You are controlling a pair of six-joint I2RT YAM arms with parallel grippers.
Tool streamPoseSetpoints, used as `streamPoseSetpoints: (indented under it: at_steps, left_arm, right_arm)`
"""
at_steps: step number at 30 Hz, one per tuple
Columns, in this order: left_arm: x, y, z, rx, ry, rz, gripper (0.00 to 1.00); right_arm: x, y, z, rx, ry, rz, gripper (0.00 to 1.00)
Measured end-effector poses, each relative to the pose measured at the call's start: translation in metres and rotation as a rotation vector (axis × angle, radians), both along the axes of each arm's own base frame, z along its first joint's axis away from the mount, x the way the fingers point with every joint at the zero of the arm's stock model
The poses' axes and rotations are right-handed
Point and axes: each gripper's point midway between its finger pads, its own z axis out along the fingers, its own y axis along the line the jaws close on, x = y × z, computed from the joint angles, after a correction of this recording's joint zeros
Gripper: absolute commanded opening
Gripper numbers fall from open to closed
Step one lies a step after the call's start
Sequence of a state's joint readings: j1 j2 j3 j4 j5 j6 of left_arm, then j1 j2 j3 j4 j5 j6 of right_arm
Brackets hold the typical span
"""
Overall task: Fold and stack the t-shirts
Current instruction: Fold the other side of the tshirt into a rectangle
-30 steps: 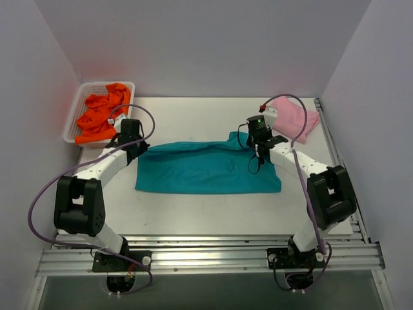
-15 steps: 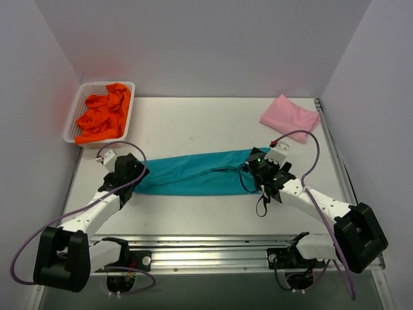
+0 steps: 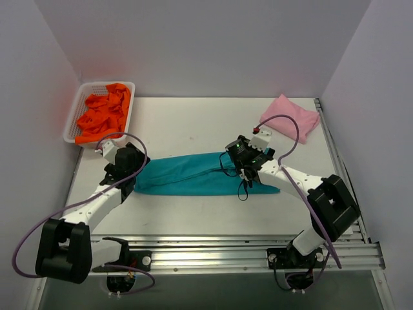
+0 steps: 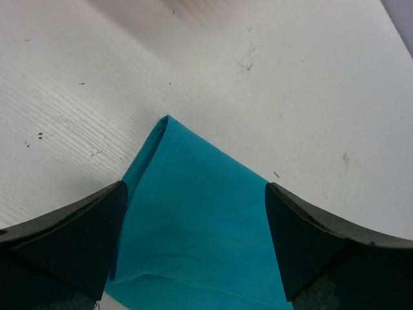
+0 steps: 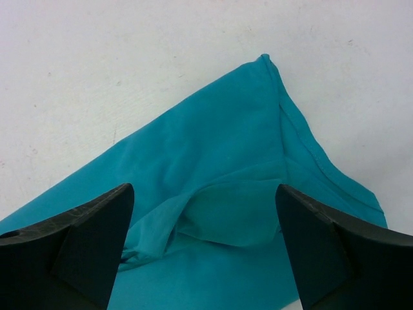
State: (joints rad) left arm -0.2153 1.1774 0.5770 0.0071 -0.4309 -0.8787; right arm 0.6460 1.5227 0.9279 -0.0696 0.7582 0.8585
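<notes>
We see our left gripper (image 4: 195,194) spread wide, its two dark fingers (image 4: 71,239) well apart and nothing pinched between them. Under the gap lies the left end of the teal t-shirt (image 4: 193,252), where a folded corner with a stitched hem points away from the wrist camera. Around that corner we see only the bare white table (image 4: 290,77), marked with a few small specks.

Our right gripper (image 5: 205,190) is also wide open and holds nothing. Beneath it the teal cloth rises to a hemmed corner, with a loose fold bunched in the middle between the fingers.

From the top camera, the teal t-shirt lies across the middle of the table as a long, narrow band running left to right. The left gripper sits at its left end, and the right gripper is over its right part, a little in from the tip.

Further out, a folded light pink t-shirt (image 3: 292,116) rests at the far right corner, well apart from the teal one. At the far left corner, bright orange t-shirts (image 3: 103,115) lie crumpled in a white lattice basket (image 3: 106,84).
</notes>
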Motion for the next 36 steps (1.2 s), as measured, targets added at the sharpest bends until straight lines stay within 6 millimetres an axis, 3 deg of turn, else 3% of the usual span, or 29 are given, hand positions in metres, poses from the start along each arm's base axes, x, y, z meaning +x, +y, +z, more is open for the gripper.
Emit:
streamPoseSetpoints:
  at_steps: [2, 7, 18, 26, 36]
  left_arm:
    - [0.008, -0.003, -0.005, 0.000, 0.015, -0.010, 0.90]
    - [0.016, -0.007, -0.022, 0.000, 0.056, -0.015, 0.83]
    - [0.012, 0.001, -0.043, -0.002, 0.110, 0.059, 0.81]
    - [0.012, 0.001, -0.070, -0.001, 0.175, 0.076, 0.76]
    - [0.030, -0.003, -0.072, -0.003, 0.174, 0.076, 0.68]
  right_arm:
    - [0.005, 0.005, -0.006, -0.015, 0.016, 0.014, 0.79]
    - [0.008, 0.009, -0.018, -0.038, 0.045, 0.036, 0.79]
    - [0.009, 0.010, -0.019, -0.042, 0.040, 0.050, 0.79]
    - [0.006, 0.007, -0.013, -0.043, 0.031, 0.054, 0.79]
    - [0.008, -0.001, -0.014, -0.056, 0.035, 0.044, 0.77]
